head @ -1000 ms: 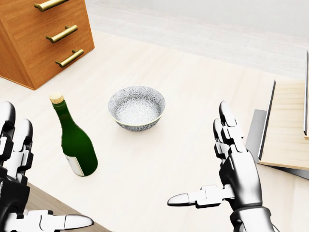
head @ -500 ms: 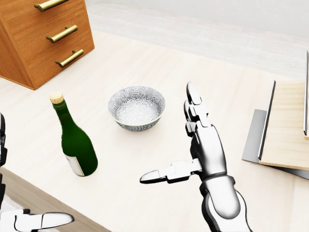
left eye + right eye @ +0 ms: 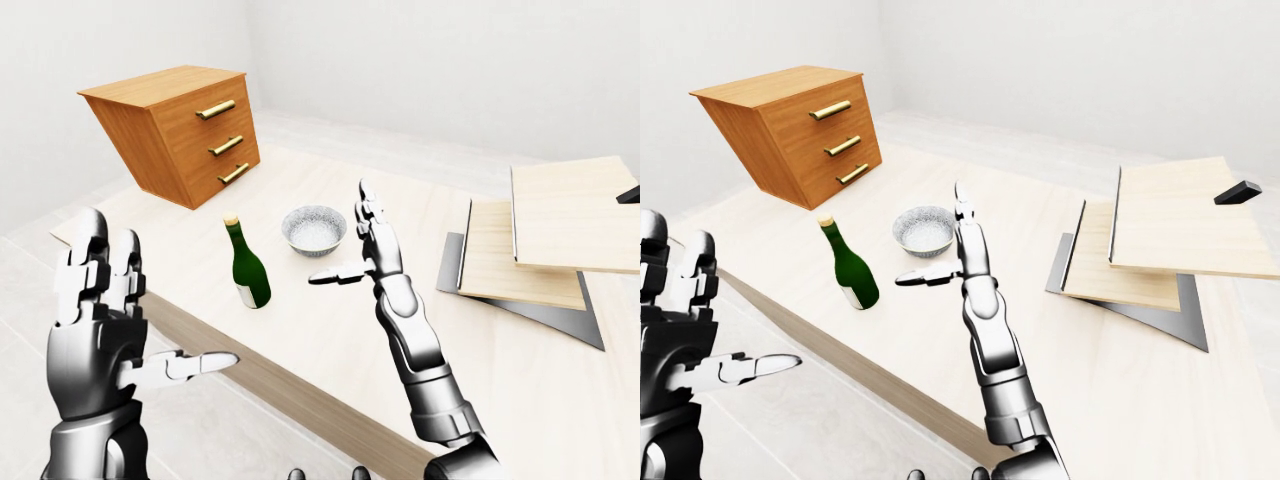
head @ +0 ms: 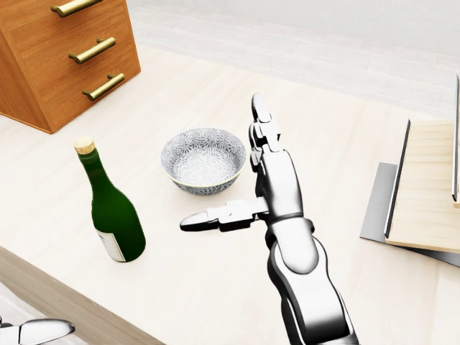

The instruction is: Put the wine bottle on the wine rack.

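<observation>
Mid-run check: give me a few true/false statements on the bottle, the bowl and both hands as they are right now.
1. The bottle stands upright on the table. True.
2. The right robot hand grips the bottle. False: it is open, apart from the bottle, beside the bowl.
3. The bottle is corked. True.
4. The bowl lies upside down. False: it sits with its opening up.
5. The left robot hand rests on the table. False: it hangs open off the table's near edge.

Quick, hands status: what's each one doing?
Left hand: open, empty.
Right hand: open, empty, short of the green glass wine bottle.
</observation>
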`<state>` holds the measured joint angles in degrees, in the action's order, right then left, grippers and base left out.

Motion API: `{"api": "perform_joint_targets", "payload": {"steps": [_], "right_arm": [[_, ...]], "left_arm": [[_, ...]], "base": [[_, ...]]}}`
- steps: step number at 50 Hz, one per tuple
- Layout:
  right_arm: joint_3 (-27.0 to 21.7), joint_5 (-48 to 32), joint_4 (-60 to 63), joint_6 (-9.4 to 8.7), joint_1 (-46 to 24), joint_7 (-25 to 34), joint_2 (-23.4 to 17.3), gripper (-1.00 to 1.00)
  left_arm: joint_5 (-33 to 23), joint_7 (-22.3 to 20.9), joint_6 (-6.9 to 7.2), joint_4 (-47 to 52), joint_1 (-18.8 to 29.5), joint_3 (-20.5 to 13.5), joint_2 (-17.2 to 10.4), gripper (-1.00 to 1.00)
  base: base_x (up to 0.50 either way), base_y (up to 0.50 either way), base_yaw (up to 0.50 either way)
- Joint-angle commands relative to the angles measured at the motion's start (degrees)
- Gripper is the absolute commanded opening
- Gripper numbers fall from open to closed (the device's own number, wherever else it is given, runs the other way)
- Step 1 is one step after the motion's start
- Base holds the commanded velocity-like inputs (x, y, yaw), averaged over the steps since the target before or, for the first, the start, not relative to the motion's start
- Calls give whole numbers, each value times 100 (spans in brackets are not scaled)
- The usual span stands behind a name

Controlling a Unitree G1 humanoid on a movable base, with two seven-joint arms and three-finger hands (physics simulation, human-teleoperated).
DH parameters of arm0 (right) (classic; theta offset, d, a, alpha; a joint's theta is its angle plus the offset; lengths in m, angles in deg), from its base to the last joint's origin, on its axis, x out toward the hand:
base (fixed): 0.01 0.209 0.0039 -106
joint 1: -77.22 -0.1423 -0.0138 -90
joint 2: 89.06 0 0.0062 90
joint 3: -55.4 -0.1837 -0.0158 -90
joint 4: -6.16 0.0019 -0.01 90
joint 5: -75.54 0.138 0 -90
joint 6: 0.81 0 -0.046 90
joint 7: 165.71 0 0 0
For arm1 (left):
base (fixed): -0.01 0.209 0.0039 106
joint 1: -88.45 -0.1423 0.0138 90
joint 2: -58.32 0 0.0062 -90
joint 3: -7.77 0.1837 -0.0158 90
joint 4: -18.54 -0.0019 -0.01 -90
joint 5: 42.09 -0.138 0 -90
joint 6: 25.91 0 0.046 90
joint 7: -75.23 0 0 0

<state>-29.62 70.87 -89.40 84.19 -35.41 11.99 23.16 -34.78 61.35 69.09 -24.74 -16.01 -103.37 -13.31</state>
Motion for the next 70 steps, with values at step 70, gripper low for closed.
{"api": "perform_joint_targets", "payload": {"steps": [70], "right_arm": [[159,-69,-3320,119,-2030,-555,989,100]], "left_arm": [[728,-290,0,469,84,-1134,35,100]], "base": [[0,0,0]]}}
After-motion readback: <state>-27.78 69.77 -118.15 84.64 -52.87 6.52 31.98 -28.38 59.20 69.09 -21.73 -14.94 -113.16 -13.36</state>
